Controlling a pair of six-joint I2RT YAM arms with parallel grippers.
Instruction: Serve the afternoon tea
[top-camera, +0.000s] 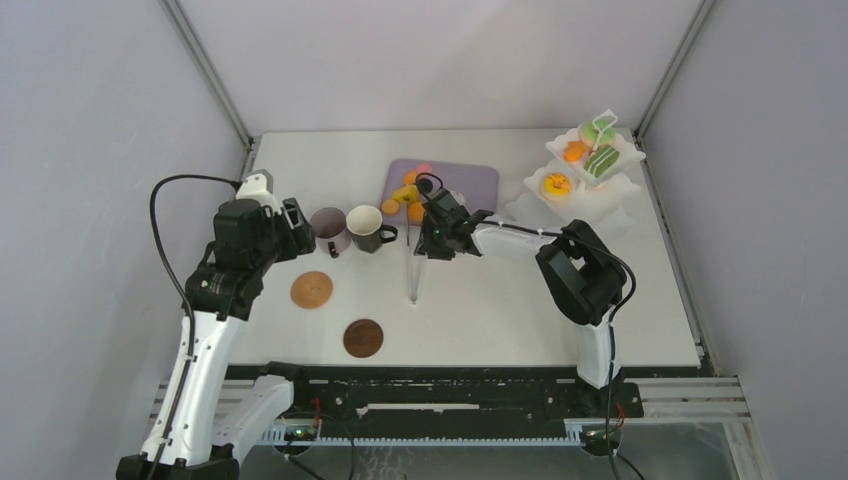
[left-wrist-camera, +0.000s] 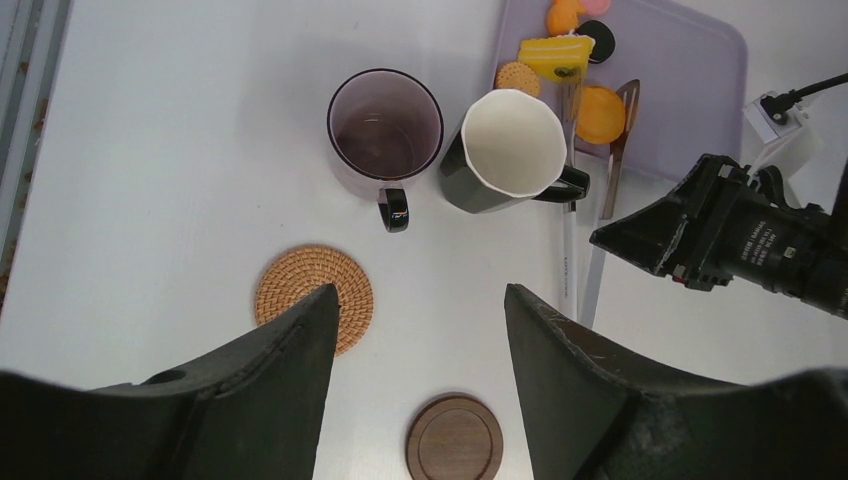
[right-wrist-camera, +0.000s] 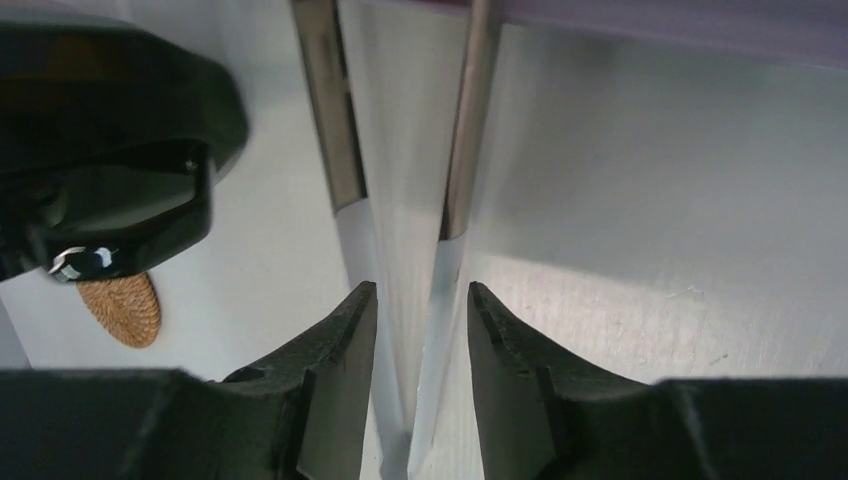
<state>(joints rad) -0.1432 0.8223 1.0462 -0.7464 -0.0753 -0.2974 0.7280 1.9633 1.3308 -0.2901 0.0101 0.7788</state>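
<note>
The mauve mug (top-camera: 329, 230) and the dark mug with white inside (top-camera: 367, 228) stand side by side left of centre; both show in the left wrist view, the mauve mug (left-wrist-camera: 385, 130) and the dark mug (left-wrist-camera: 510, 145). A woven coaster (top-camera: 311, 290) and a dark wooden coaster (top-camera: 363, 338) lie in front of them. My left gripper (top-camera: 300, 232) is open and empty beside the mauve mug. My right gripper (right-wrist-camera: 420, 290) is closing on the long white tongs (right-wrist-camera: 440, 200), which lie on the table. Small pastries (top-camera: 408, 190) sit on the lilac tray. The white three-tier stand (top-camera: 628, 150) at the back right holds doughnuts (top-camera: 556, 184).
The lilac tray (top-camera: 470, 180) lies behind the tongs (top-camera: 414, 275). In the left wrist view the woven coaster (left-wrist-camera: 313, 297) and the wooden coaster (left-wrist-camera: 454, 438) lie under my open left gripper (left-wrist-camera: 420, 300). Frame posts stand at the back corners.
</note>
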